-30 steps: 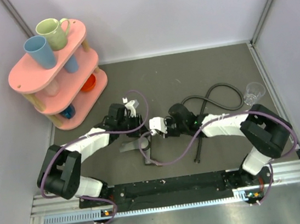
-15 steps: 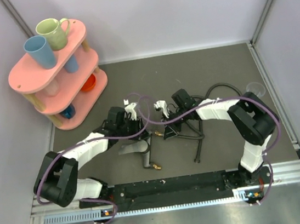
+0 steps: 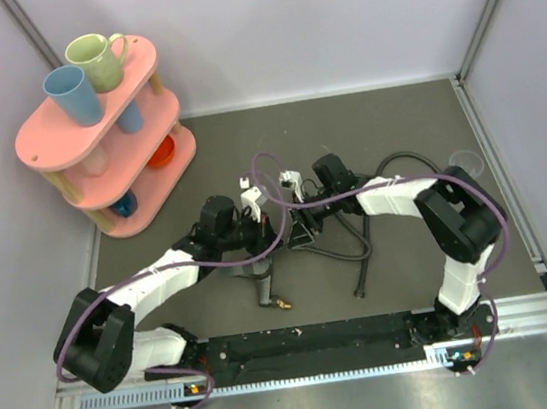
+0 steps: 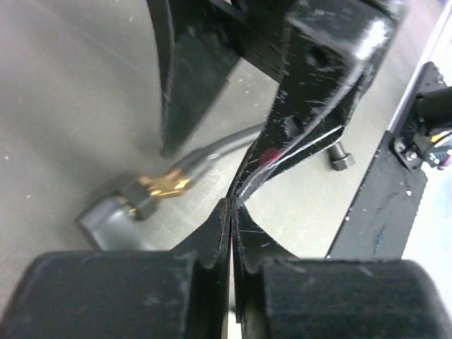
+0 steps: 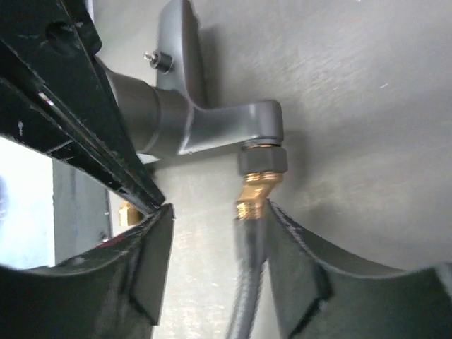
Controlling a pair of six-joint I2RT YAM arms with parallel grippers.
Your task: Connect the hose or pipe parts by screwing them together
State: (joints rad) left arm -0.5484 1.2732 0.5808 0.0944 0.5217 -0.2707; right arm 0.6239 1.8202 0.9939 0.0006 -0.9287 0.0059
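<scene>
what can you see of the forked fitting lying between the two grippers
The forked fitting is a short dark grey piece, metal by its dull sheen, whose arms carry small brass threaded ends. It rests on the grey table. One brass end sits in the gap of the open right gripper, where the thin hose meets it; whether they are threaded together cannot be told.

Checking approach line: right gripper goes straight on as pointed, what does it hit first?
Probably the brass nut on the grey fitting, just ahead of the right gripper; the hose tip lies between its open jaws. Depth is unclear.
</scene>
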